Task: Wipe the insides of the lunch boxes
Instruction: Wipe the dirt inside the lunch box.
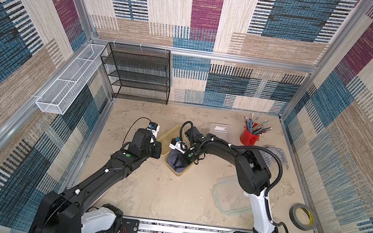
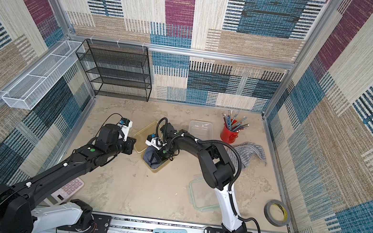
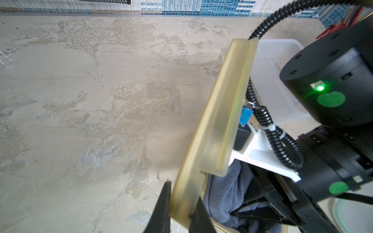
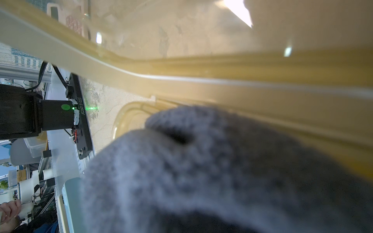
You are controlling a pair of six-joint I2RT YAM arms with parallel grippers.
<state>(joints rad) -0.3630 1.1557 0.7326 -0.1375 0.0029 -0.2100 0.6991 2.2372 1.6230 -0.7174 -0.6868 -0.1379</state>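
Wiping of the amber lunch box point(image 1: 165, 144) is the step in hand. Your right tool point(image 1: 182, 163) is pinched narrow on a bunched blue-grey cloth point(image 1: 173, 161) pressed down inside it. Your left tool point(image 3: 180, 208) is clamped narrow on the edge of the amber lid, holding it raised beside the box. The box sits mid-tabletop point(image 1: 156, 192), mouth up. Its long axis runs from the back wall toward the robot's base, skewed slightly left at the near end. Next, I judge, you should sweep the cloth along that axis into the far corners. The clear lunch box point(image 1: 222, 131) sits just behind, apparently not yet wiped.
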